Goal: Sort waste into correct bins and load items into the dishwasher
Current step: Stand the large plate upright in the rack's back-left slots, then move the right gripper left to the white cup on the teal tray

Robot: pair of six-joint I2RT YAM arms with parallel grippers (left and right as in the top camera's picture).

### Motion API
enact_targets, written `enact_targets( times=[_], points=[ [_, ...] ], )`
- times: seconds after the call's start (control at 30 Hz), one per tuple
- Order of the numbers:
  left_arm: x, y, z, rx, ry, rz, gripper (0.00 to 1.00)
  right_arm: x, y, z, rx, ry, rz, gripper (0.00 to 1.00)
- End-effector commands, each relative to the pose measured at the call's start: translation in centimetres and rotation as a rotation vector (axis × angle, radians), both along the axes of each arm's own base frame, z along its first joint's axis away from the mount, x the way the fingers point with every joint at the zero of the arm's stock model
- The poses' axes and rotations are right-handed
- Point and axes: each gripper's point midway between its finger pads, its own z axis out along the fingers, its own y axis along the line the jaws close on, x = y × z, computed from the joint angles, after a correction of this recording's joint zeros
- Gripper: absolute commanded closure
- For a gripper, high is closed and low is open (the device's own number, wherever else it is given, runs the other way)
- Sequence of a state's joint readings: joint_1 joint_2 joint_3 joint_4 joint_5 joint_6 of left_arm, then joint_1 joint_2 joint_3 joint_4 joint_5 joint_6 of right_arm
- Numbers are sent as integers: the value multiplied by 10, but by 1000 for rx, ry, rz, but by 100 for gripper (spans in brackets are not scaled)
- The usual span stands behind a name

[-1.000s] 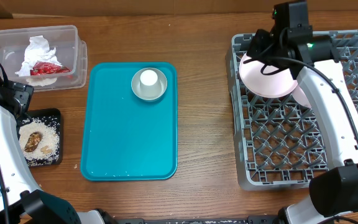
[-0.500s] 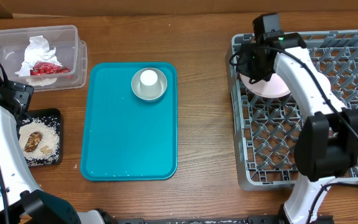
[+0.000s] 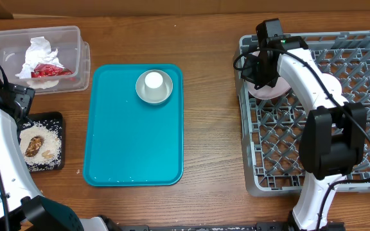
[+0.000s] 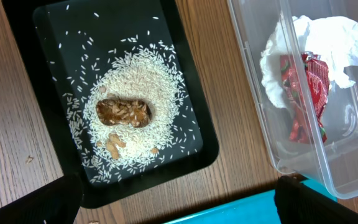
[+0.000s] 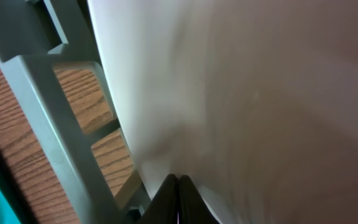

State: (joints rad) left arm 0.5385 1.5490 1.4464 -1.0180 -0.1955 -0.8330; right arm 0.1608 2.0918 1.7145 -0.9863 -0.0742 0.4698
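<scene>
Wooden table (image 3: 211, 128). Nearest on the left, the left gripper (image 4: 179, 208) hangs with fingers wide apart over a black tray (image 3: 56, 119) of rice (image 3: 50, 147). A teal tray (image 3: 133, 141) at mid-table carries a bowl (image 3: 162, 94) and cup (image 3: 153, 80). Farther back, a clear tub (image 3: 76, 32) holds a napkin (image 3: 38, 50), and the right gripper (image 5: 179, 186) pinches a plate (image 3: 265, 92) in the grey rack's (image 3: 300, 160) far-left corner.

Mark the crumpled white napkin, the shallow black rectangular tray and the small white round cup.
crumpled white napkin (image 3: 38, 49): overhead view, on its upper folds.
shallow black rectangular tray (image 4: 205, 135): left wrist view, on its bare right wall.
small white round cup (image 3: 153, 80): overhead view, on its top centre.
</scene>
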Motion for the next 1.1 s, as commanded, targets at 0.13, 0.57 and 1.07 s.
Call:
enact_targets(
  times=[0.13, 0.57, 1.07],
  points=[
    [0, 2, -1, 5, 5, 15, 0, 3, 8, 60, 43, -133, 12, 96],
    [0, 2, -1, 5, 6, 15, 0, -7, -44, 236, -7, -500, -75, 96],
    [0, 2, -1, 5, 5, 15, 0, -17, -135, 141, 121, -186, -212, 96]
  ],
)
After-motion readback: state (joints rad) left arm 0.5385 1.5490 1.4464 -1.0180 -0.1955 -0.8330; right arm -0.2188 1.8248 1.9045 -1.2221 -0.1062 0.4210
